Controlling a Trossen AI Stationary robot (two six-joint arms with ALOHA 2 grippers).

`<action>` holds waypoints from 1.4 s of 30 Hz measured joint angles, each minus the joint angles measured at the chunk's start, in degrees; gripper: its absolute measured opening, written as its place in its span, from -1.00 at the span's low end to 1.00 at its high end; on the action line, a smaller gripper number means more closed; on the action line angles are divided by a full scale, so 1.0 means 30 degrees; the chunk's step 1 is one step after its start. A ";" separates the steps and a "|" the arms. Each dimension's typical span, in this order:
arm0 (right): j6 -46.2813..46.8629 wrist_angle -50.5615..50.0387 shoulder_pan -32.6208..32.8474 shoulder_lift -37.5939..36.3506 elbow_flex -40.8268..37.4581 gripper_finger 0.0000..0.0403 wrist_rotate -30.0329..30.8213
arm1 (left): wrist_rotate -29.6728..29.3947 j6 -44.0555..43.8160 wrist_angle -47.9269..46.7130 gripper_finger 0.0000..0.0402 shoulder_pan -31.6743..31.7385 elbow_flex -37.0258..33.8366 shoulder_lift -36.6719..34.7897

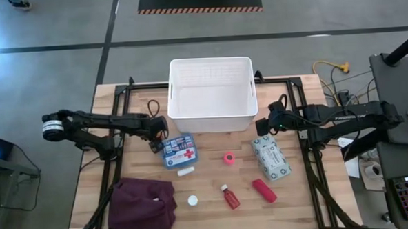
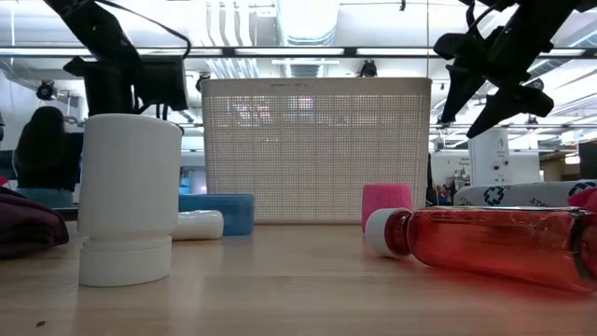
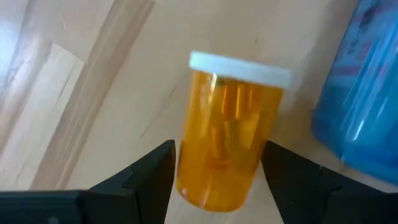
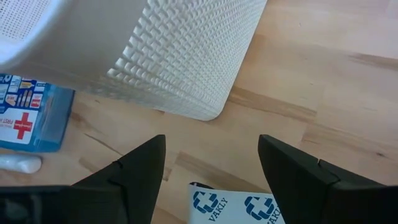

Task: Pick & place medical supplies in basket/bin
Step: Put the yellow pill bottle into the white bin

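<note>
My left gripper (image 1: 156, 134) (image 3: 217, 149) is open, pointing down beside the blue first-aid box (image 1: 179, 151). Its fingers stand on either side of an orange pill bottle with a white cap (image 3: 227, 137) (image 1: 154, 146); whether they touch it I cannot tell. My right gripper (image 1: 265, 128) (image 4: 211, 149) is open and empty, above the table between the white basket's (image 1: 211, 121) near right corner and the pale patterned packet (image 1: 271, 157). A white tube (image 1: 186, 171), a pink piece (image 1: 228, 157), a red bottle (image 1: 229, 196), a red tube (image 1: 264, 190) and a small white bottle (image 1: 192, 200) lie on the table.
A maroon cloth (image 1: 143, 205) lies crumpled at the table's near left. The basket stands at the far middle. Black frame rails (image 1: 121, 104) run along the table's left and right sides. Bare wood (image 1: 219, 145) shows between the basket and the supplies. A person (image 2: 42, 140) sits in the room beyond.
</note>
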 joint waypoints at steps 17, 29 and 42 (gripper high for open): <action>-0.1223 0.0797 0.0000 -0.0477 0.1085 0.09 0.1640 | -0.0023 -0.3249 -0.4231 -0.27 -0.0440 0.1998 -0.6131; -0.2529 0.0762 -0.0007 -0.0495 0.3051 0.09 0.2106 | -0.1100 -0.3445 0.8605 -0.25 -0.1410 0.4652 -1.2862; -0.1899 -0.2860 0.0264 -0.0503 0.4591 0.09 0.1944 | 0.2375 -0.0117 0.5720 -0.25 0.2093 1.1988 0.2580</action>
